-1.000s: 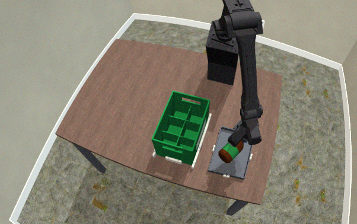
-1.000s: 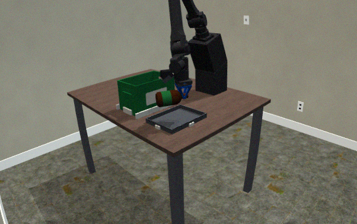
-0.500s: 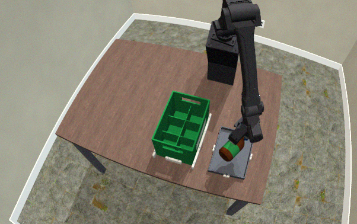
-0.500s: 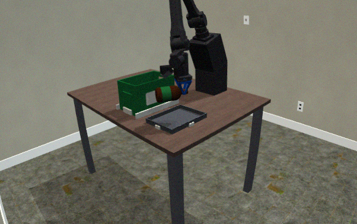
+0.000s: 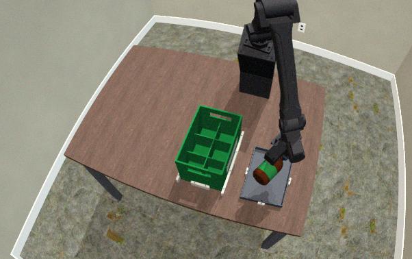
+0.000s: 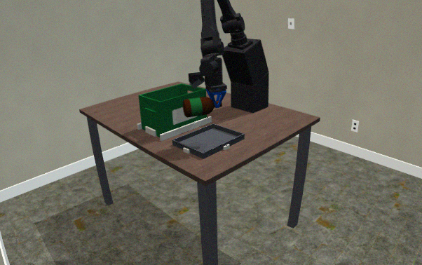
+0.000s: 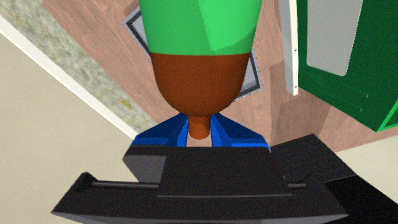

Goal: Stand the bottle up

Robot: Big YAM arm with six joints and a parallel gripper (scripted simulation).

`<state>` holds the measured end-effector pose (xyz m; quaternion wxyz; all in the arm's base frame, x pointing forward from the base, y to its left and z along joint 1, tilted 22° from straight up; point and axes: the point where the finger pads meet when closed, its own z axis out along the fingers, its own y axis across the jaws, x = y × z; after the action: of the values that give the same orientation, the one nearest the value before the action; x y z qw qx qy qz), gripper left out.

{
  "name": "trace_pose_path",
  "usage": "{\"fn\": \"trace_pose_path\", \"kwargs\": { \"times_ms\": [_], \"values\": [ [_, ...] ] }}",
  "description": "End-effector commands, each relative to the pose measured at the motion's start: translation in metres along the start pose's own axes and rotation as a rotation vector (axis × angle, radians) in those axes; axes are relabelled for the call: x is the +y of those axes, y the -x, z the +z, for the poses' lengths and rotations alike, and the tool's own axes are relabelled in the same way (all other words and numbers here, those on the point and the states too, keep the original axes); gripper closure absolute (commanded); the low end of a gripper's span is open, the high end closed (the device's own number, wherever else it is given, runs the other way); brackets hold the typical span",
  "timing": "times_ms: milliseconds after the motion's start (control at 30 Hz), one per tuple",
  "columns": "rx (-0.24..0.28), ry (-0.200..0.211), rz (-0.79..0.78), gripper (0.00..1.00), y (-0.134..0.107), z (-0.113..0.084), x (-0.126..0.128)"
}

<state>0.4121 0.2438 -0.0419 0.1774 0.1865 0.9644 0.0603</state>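
The brown bottle [image 5: 266, 171] with a green label hangs in the air above the dark grey tray [image 5: 271, 181], lying roughly level. It also shows in the exterior view [image 6: 198, 106], well above the tray [image 6: 208, 140], in front of the crate. My gripper [image 6: 216, 99] with blue fingers is shut on the bottle's thin neck. In the wrist view the neck [image 7: 199, 127] sits between the blue fingertips, with the bottle's body [image 7: 201, 55] pointing away over the tray.
The green crate [image 5: 209, 146] with several compartments stands left of the tray, with white rails around its base. The arm's black base box [image 5: 256, 70] stands at the back of the table. The table's front edge is near the tray.
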Motion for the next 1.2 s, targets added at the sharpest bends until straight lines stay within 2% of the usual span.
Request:
{"fn": "trace_pose_path", "kwargs": {
  "times_ms": [0, 1167],
  "values": [
    [-0.021, 0.025, 0.005, 1.0, 0.005, -0.019, 0.012],
    [-0.021, 0.022, 0.008, 1.0, 0.006, -0.037, 0.01]
  ]
}}
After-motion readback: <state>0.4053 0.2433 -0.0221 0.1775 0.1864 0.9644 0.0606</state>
